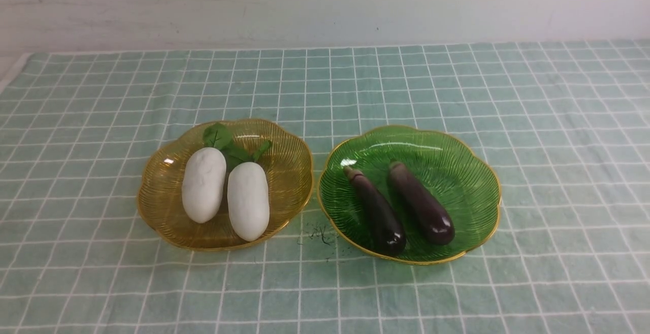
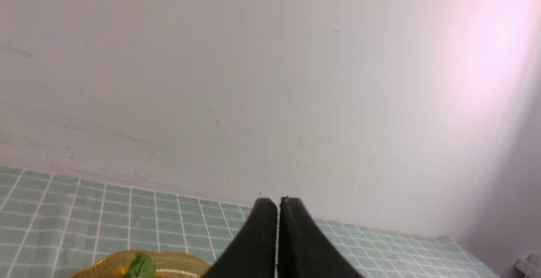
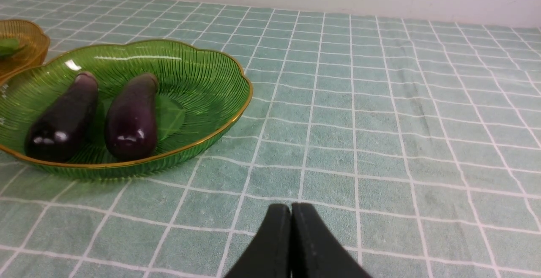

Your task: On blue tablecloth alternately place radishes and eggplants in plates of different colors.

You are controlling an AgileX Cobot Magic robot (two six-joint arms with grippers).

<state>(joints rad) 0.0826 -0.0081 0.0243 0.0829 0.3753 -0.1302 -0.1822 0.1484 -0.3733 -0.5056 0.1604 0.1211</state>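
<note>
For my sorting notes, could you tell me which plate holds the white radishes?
The amber-yellow ribbed plate, on the robot's left; the green plate holds both purple eggplants instead.

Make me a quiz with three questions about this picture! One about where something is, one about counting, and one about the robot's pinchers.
1. Where are the two radishes?
A. In the yellow plate
B. In the green plate
C. On the cloth

2. How many eggplants lie in the green plate?
A. One
B. Two
C. Four

3. How are the left gripper and right gripper?
A. Both wide open
B. Both shut and empty
C. Each holding a vegetable

Answers:
1. A, both white radishes lie side by side in the yellow plate.
2. B, two purple eggplants lie side by side there.
3. B, each wrist view shows its black fingers pressed together with nothing between.
</note>
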